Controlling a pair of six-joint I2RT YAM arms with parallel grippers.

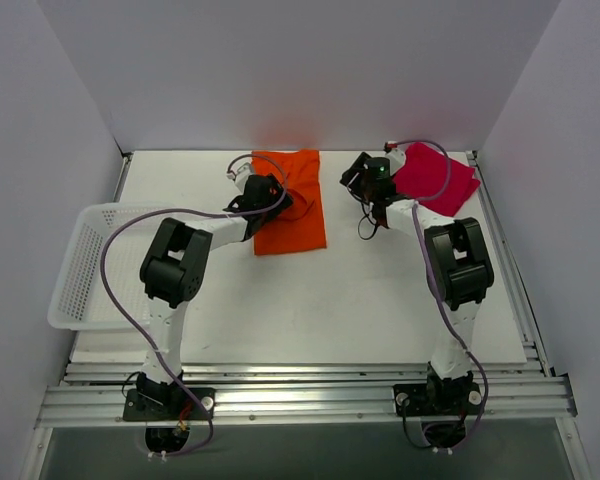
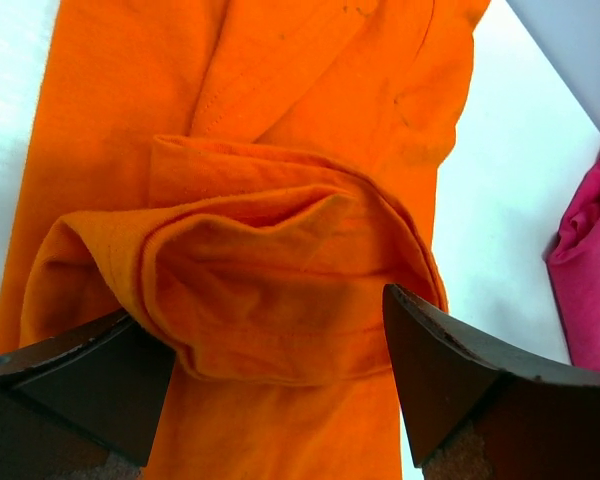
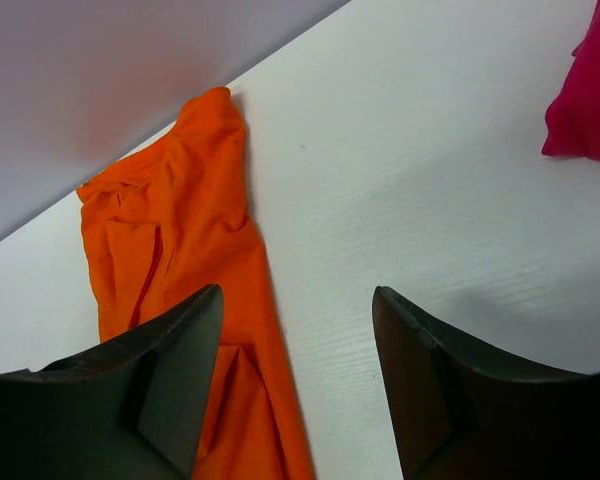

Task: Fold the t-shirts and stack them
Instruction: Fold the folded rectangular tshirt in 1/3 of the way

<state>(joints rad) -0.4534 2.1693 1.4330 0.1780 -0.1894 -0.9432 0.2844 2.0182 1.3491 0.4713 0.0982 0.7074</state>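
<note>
Straddling the bunched orange shirt (image 2: 280, 250), the left gripper (image 2: 268, 322) gapes, the right gripper (image 3: 298, 300) open beside the red shirt (image 1: 437, 180), basket (image 1: 80, 272) left.

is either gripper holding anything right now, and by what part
The right gripper holds nothing. The left gripper stands wide around a bunched fold of the orange t-shirt; whether it actually pinches that fold cannot be told.

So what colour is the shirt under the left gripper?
The t-shirt is plain bright orange, clearest in the left wrist view.

Left t-shirt (image 1: 298, 220) between basket (image 1: 75, 275) and right t-shirt (image 1: 460, 185)
</note>
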